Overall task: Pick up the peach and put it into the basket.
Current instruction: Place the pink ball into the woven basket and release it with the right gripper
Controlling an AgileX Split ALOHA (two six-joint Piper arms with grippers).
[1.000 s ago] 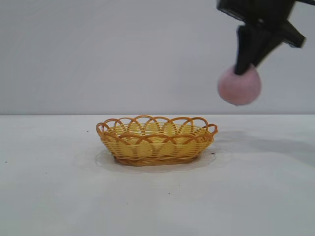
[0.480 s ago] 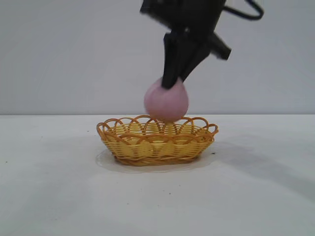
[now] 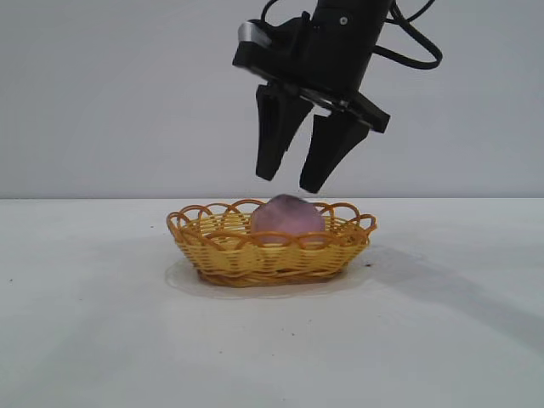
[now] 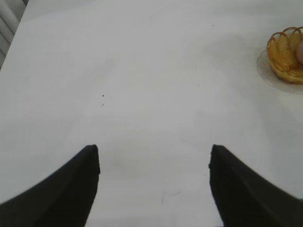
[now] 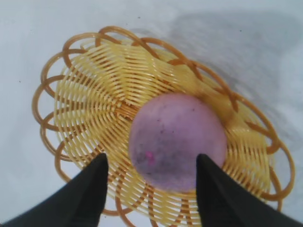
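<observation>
peach (image 3: 286,214) lying in basket (image 3: 270,255), right gripper (image 3: 290,181) just above it, fingers spread, released

The bench (image 3: 85,340) lies open across the whole lower half of the exterior frame, and wide bare strips run along the left and right edges. The one low obstacle is the basket (image 3: 270,245) at frame centre, its looped rim rising off the surface, with the peach (image 3: 286,216) filling its middle and standing just above that rim. Straight above it the right pincer (image 3: 291,182) hangs with fingers spread, a narrow gap left over the peach, blocking any approach from the top. The left pincer (image 4: 154,158), spread wide, looks on bare bench, the basket well off at that frame's upper right.
</observation>
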